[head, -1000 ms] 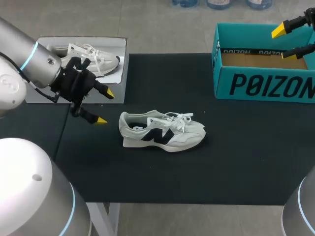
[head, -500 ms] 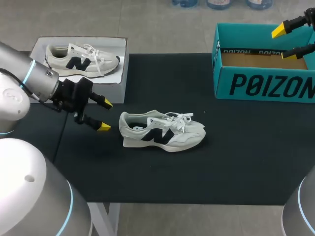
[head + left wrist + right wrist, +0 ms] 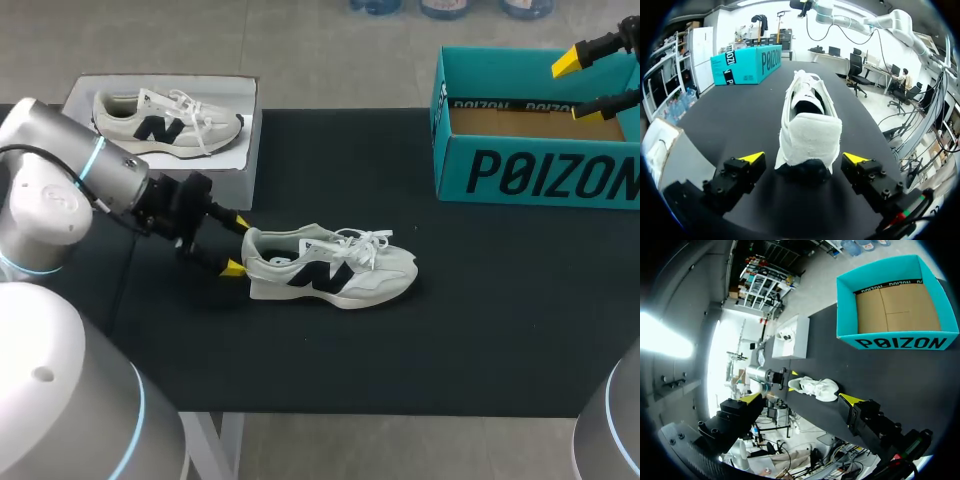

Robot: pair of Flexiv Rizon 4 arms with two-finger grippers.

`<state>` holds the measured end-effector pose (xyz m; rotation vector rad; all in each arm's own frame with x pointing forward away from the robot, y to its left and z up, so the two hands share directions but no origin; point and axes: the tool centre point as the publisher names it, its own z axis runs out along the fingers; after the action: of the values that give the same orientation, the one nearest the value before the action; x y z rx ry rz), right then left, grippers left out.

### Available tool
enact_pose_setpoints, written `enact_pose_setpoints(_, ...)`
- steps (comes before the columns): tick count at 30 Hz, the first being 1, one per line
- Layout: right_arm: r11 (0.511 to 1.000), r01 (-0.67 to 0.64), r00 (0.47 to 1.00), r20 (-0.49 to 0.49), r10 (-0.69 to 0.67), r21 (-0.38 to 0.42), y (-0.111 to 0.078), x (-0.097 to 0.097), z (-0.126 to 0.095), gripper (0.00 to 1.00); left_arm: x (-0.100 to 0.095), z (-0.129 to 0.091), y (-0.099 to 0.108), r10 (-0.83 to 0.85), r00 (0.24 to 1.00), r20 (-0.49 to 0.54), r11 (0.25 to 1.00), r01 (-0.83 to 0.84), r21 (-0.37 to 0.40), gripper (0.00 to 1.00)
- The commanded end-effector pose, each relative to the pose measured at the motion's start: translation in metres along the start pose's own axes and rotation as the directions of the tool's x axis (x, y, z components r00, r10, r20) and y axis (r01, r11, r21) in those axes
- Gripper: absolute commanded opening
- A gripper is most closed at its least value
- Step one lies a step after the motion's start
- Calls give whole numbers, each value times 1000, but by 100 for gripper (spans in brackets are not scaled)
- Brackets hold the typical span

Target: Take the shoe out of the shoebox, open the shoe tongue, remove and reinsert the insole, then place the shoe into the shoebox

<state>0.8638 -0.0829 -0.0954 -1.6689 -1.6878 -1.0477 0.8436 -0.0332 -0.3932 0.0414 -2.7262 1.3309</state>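
Observation:
A pale grey shoe (image 3: 330,267) with a dark side logo and white laces lies on its sole mid-table, toe pointing right. My left gripper (image 3: 238,245) stands open at its heel; in the left wrist view the heel (image 3: 809,145) sits between the two yellow-tipped fingers (image 3: 753,158) without either touching it. The teal shoebox (image 3: 530,170) stands open at the back right, its cardboard floor (image 3: 897,307) bare. My right gripper (image 3: 585,85) hangs open above the box's right end, high over the table (image 3: 802,399).
A white shoebox at the back left holds a second, matching shoe (image 3: 165,118). The black table mat (image 3: 400,350) runs to the front edge. The teal box's wall (image 3: 742,65) lies far ahead of the left gripper.
My left arm has swung down and to the right, from beside the white shoebox to the shoe's heel, fingers still open. The right arm has kept still.

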Motion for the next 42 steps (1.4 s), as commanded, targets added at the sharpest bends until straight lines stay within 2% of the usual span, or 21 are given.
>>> enact_pose_setpoints(1,1000,-1,1000,2,1,-1,-1,0,0,100,-2,12,4,1,1000,-3,1000,-1,19,100)
enact_pose_setpoints(6,1000,-1,1000,2,1,-1,-1,0,0,100,6,19,6,21,1000,0,999,-21,35,100)
enact_pose_setpoints(15,1000,-1,1000,2,1,-1,-1,0,0,100,6,37,9,36,999,2,998,-36,47,100)
enact_pose_setpoints(33,1000,-1,1000,2,1,-1,-1,0,0,100,-6,58,9,52,998,36,997,-54,50,100)
enact_pose_setpoints(34,1000,-1,1000,2,1,-1,-1,0,0,100,-5,59,9,54,998,35,997,-56,49,77)
enact_pose_setpoints(35,1000,-1,1000,2,1,-1,-1,0,0,100,-5,59,9,55,998,35,997,-57,49,46)
enact_pose_setpoints(37,1000,-1,1000,2,1,-1,-1,0,0,100,-5,61,9,57,998,34,997,-59,49,0)
enact_pose_setpoints(42,1000,-1,1000,2,1,-1,-1,0,0,100,-4,60,12,53,998,35,997,-55,54,0)
